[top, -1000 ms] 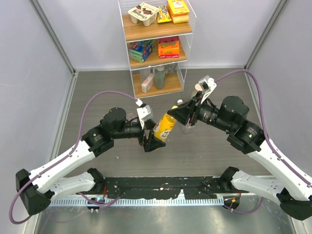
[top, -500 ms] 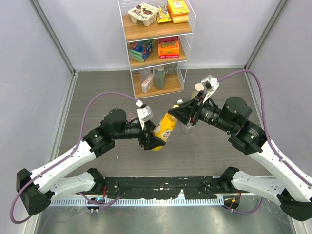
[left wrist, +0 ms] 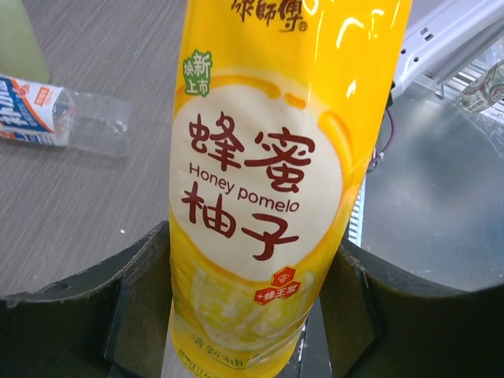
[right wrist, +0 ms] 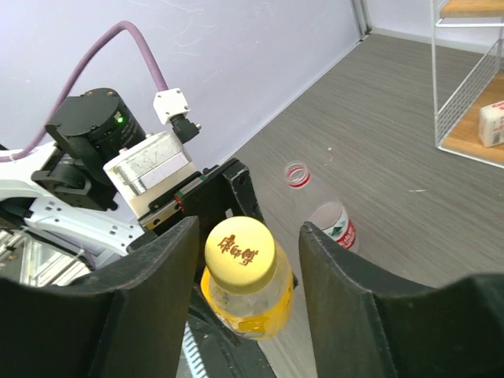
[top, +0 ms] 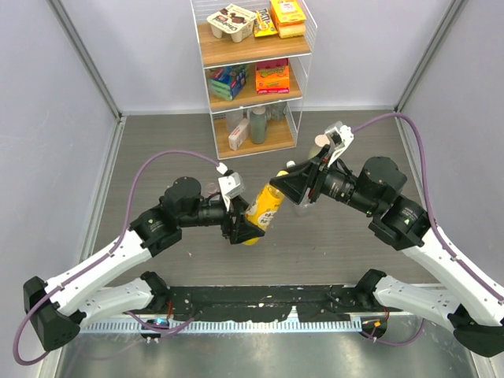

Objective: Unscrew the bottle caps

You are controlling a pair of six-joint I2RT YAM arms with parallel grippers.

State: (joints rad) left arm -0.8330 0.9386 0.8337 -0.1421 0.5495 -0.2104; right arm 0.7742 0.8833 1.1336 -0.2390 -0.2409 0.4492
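The yellow-orange juice bottle (top: 264,206) hangs tilted above the table, and my left gripper (left wrist: 244,315) is shut on its lower body. Its yellow cap (right wrist: 240,252) sits on the neck between the fingers of my right gripper (right wrist: 246,236), which is open with a gap on each side of the cap. A clear bottle with a red label (right wrist: 335,224) is on the table behind, its open neck showing a red ring (right wrist: 297,174). In the left wrist view the clear bottle with a blue-white label (left wrist: 47,118) lies on its side on the table. The red cap is out of view; a white cap shows beside my right gripper.
A white wire rack (top: 252,71) with boxed goods and bottles stands at the back centre. A pale green bottle (left wrist: 16,35) is at the upper left edge of the left wrist view. Grey walls close in both sides.
My left gripper closed on the juice bottle's body. My right gripper, which was shut on the yellow cap, has opened off it. The bottle barely moved.
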